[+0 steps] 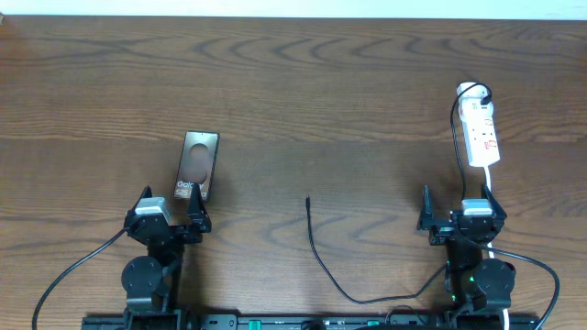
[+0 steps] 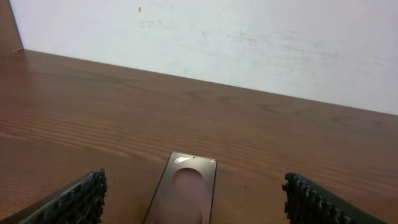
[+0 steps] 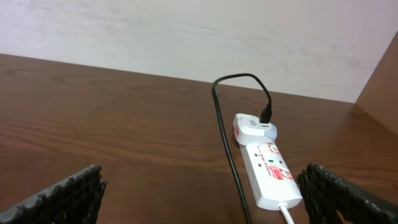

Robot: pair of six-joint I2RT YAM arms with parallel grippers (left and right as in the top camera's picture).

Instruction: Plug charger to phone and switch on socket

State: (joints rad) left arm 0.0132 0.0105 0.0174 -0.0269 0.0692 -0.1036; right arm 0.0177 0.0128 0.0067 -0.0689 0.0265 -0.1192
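- Overhead, the phone (image 1: 198, 165) lies face up on the left half of the table (image 1: 303, 82). Its long axis runs away from the robot, with the far end leaning slightly to the right.
- The phone's near short end sits right at the inner finger of the left gripper (image 1: 170, 200), whose jaws are spread wide with nothing held.
- From the left wrist view, the phone lies just ahead between the two fingers, lengthwise along the gripper's line of approach.
- The charger (image 1: 315, 243) is a thin black cable that sweeps across the front of the table from beside the right arm's base. It ends at the plug tip (image 1: 308, 200) on bare wood in the middle.
- The last stretch of cable runs roughly front to back, and the tip points away from the robot.
- The plug tip is well apart from the phone, off to the phone's right and a little nearer the robot.
- The right gripper (image 1: 462, 206) is also spread wide and empty.
- The socket (image 1: 481, 133) lies straight ahead of the right gripper at the far right, lengthwise front to back, with the charger's adapter plugged into its far end.
- The plug tip sits about midway between the two grippers, so neither arm is clearly nearer.
- Since the left gripper is already at the phone, the right arm seems the likelier one to fetch the tip, by reaching to its left.
- The phone's port cannot be seen, nor can the switch's position.
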